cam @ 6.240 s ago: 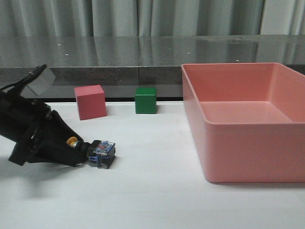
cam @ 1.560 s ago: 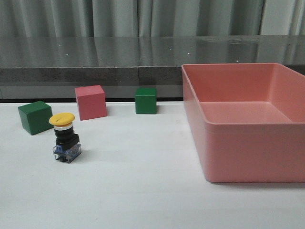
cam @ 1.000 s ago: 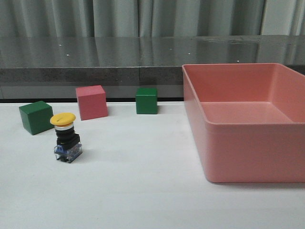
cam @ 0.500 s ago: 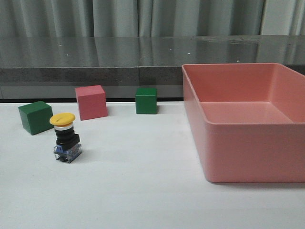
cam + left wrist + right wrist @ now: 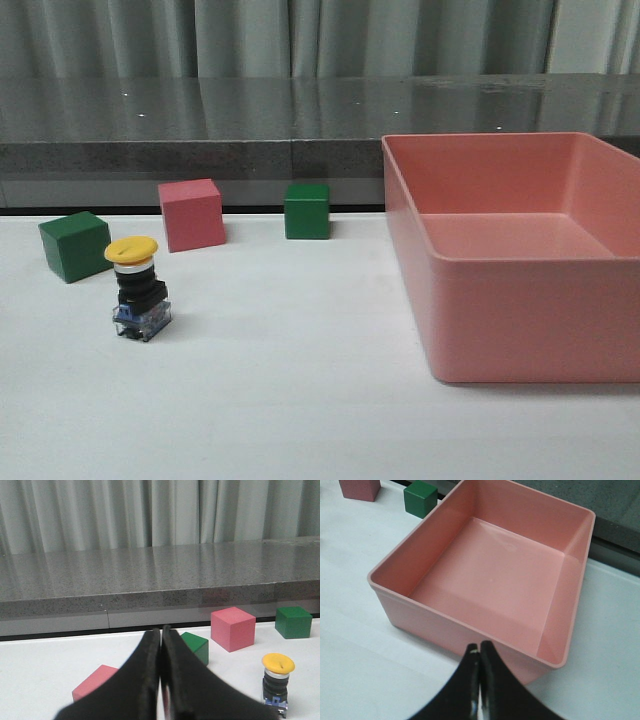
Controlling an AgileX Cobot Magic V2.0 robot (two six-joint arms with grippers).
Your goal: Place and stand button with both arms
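Note:
The button (image 5: 137, 290) stands upright on the white table at the left, yellow cap on top, clear-blue base down. It also shows in the left wrist view (image 5: 277, 682), upright and off to one side of my left gripper. My left gripper (image 5: 160, 632) is shut and empty, well apart from the button. My right gripper (image 5: 479, 648) is shut and empty, just outside the near wall of the pink bin (image 5: 470, 630). Neither arm shows in the front view.
A green cube (image 5: 74, 245) sits just behind the button, a pink cube (image 5: 190, 213) and another green cube (image 5: 306, 210) farther back. The large pink bin (image 5: 520, 320) fills the right side. A second pink cube (image 5: 92, 686) lies near my left gripper.
6.2 s ago my left gripper held the button lying on its side; now the button stands upright alone and the arm has left the front view. Nothing has moved in the last 1.6 s.

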